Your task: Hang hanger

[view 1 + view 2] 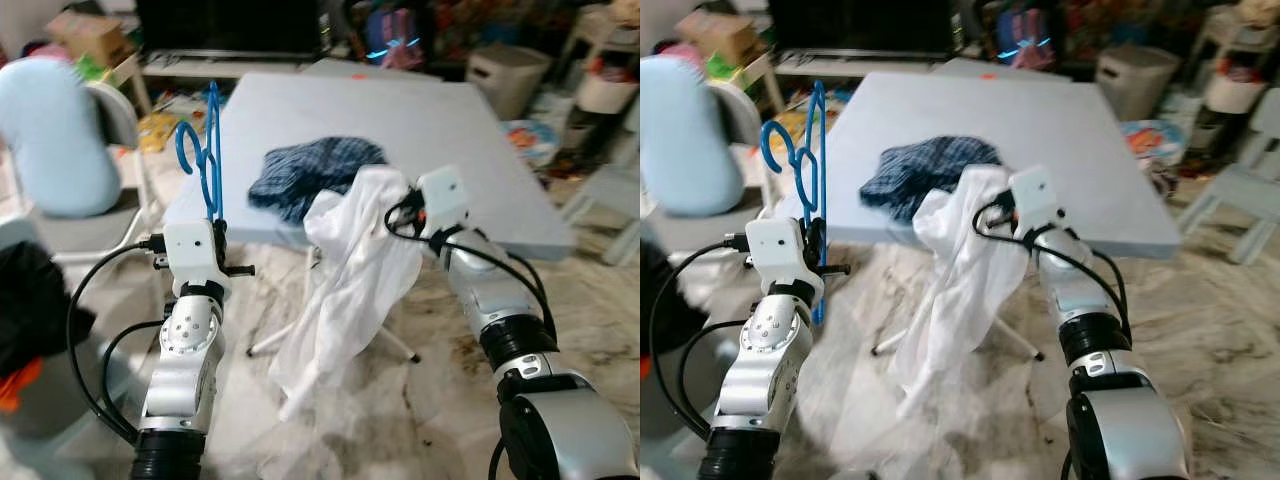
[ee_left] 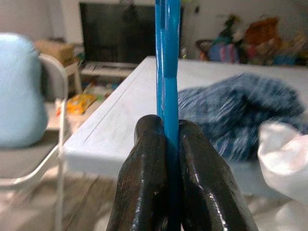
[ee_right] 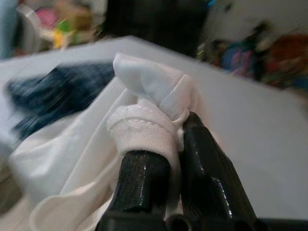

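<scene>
Now one blue hanger (image 1: 205,150) pinched in left hand (image 2: 166,132), one white shirt (image 1: 345,290) clamped in right hand (image 3: 175,144).

Both my arms are raised forward, forearms angled up, wrists ahead of the elbows. My left gripper (image 2: 168,144) points forward, its two black fingers (image 2: 144,168) pressed together on a blue hanger (image 1: 205,150) that stands upright above it. My right gripper (image 3: 175,139), level with the left, has its fingers pinched on a fold of white garment (image 1: 345,290) hanging below it.
</scene>
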